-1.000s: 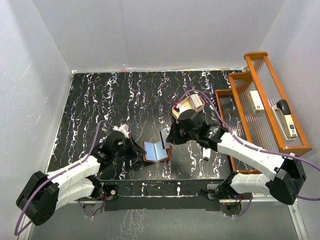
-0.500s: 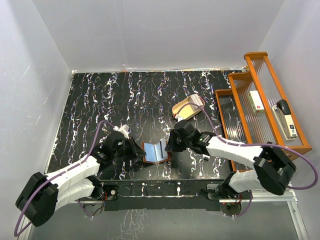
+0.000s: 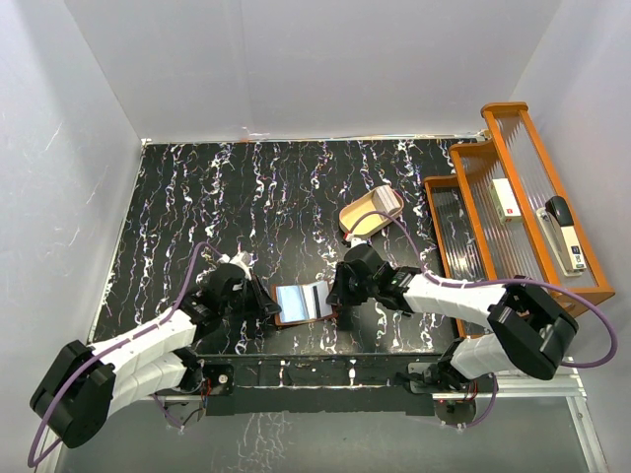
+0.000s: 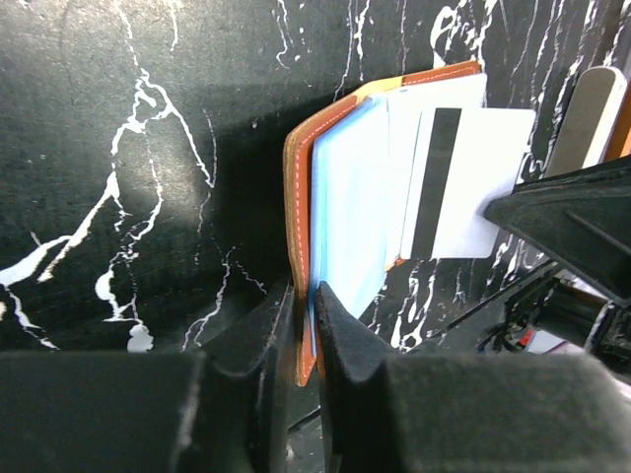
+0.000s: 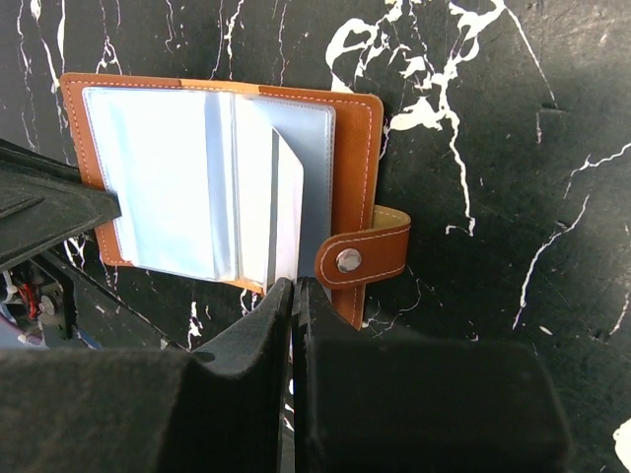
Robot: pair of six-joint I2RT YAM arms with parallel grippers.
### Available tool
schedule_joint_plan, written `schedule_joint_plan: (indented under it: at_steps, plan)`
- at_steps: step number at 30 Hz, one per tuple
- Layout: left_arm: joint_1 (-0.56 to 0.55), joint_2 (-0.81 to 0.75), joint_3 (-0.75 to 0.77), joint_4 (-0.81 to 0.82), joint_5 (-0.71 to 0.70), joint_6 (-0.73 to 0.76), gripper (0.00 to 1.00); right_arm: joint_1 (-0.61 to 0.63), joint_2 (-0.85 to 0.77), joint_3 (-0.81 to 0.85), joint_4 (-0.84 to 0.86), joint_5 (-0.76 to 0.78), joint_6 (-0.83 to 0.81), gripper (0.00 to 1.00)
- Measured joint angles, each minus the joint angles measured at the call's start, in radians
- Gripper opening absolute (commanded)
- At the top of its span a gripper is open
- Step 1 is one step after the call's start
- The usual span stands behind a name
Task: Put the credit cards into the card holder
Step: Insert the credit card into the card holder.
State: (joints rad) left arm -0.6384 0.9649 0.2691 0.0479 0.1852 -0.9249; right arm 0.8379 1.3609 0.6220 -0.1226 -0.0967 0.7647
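Observation:
The brown card holder lies open on the black marbled table near the front edge, its pale blue pockets facing up. My left gripper is shut on the left cover edge of the card holder. My right gripper is shut on a white credit card with a black stripe. In the right wrist view that credit card stands edge-on, its far end among the pocket leaves of the card holder. How deep it sits is hidden. The right gripper pinches its near end.
A tan oval tray with a pale item in it sits behind the right arm. An orange stepped rack stands along the right wall and holds a stapler and a white box. The wallet's snap strap sticks out by the right fingers.
The right gripper has come down and toward the front with the card, reaching the wallet's pockets. The wallet, half-folded before, now lies flatter and wider open. The left arm has barely shifted.

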Motion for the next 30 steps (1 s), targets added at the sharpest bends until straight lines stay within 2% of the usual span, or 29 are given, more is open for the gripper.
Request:
schedule_joint_plan:
  at_steps: [2,4,6,16,23,30]
  plan:
    - [0.0,0.0,0.0,-0.009,-0.01,0.004,0.16,0.0,0.002,-0.004,0.01,0.002,-0.004,0.0]
    - [0.0,0.001,-0.001,-0.019,-0.018,0.005,0.06,0.0,0.006,-0.004,0.011,0.008,-0.007,0.0]
    - [0.0,0.004,-0.002,-0.021,-0.021,0.005,0.0,0.0,0.012,-0.004,0.012,0.014,-0.01,0.0]
    - [0.0,0.037,-0.002,-0.014,-0.02,0.01,0.0,-0.001,0.008,-0.013,0.021,0.015,-0.014,0.0]
    - [0.0,0.087,0.018,-0.011,-0.009,0.039,0.0,-0.001,-0.04,-0.009,0.056,-0.065,0.021,0.0]
    - [0.0,0.089,0.019,-0.011,0.008,0.052,0.0,-0.001,0.008,-0.009,0.114,-0.131,0.048,0.0]
